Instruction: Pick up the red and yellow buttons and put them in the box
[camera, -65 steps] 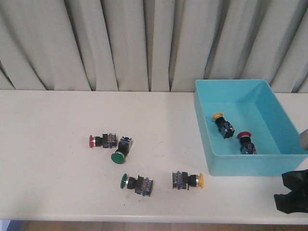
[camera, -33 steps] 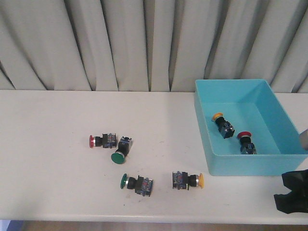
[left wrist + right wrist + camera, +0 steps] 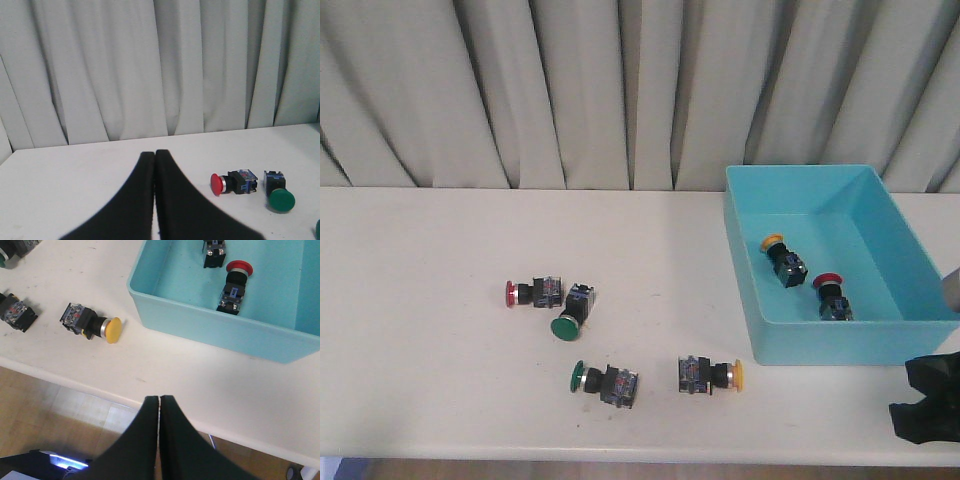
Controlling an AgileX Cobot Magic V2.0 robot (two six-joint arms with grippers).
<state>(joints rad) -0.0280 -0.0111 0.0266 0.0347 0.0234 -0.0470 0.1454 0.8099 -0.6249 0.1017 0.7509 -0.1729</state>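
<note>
Two grippers: both with fingers pressed together and nothing between them.
Left gripper (image 3: 155, 155): well above the table, its tips pointing toward the curtain; seen only in its own wrist view.
Right gripper (image 3: 159, 400): near the table's front edge, just outside the box's near wall; in the front view only dark arm parts show at the lower right corner.
Box (image 3: 752, 300): turquoise, on the right side of the table, open at the top.
Inside the box: one yellow button (image 3: 781, 255) toward the back, one red button (image 3: 830, 293) nearer the front wall, both lying on the floor of the box, apart from each other.
Outside, yellow button on the table (image 3: 712, 375): on its side, just left of the box's front corner, cap toward the box.
Outside, red button on the table (image 3: 533, 293): on its side, left of middle, cap pointing left.
Green buttons: one (image 3: 573, 313) just beside the red one, another (image 3: 604, 381) closer to the front edge.
Table (image 3: 430, 350): plain off-white top.
Room: pale pleated curtain (image 3: 570, 90) across the whole back.
</note>
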